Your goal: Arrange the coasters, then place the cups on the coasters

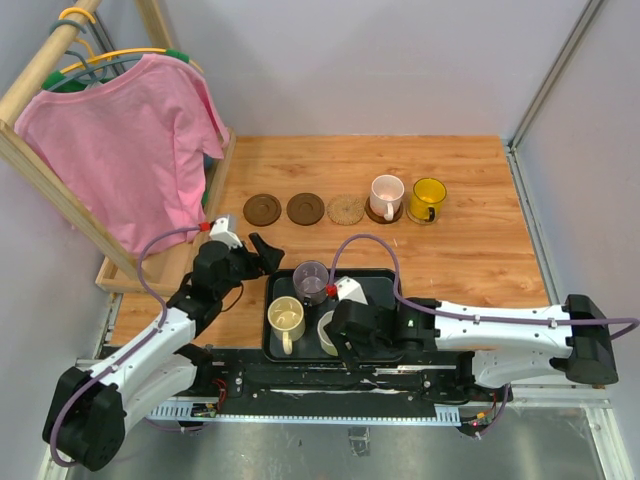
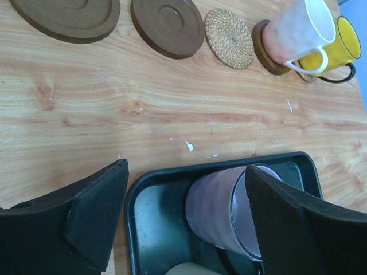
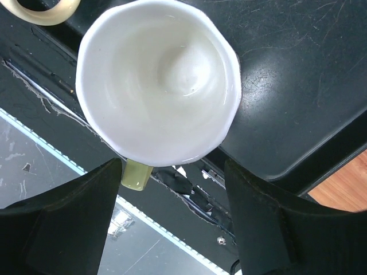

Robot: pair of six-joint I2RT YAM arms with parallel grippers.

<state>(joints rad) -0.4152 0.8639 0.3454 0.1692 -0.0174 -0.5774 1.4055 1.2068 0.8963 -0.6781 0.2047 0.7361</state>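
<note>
1. Low at the centre of the top view, inside the black tray [image 3: 298, 86], the right gripper [image 3: 172, 175] hangs spread over the white cup [image 3: 157, 80]. The cup's green handle [image 3: 136, 175] lies between the fingers, ungripped.
2. Best to close squarely on the handle, then lift straight up.
3. Just left, the left gripper [image 2: 186, 172] is spread beside the purple cup [image 2: 215, 209]; the cream cup [image 1: 285, 317] crowds the lift too.
4. Upper centre, three bare coasters [image 1: 305, 208] wait left of the pink cup [image 1: 386, 193] and the yellow cup [image 1: 429, 197], which are already seated.
</note>
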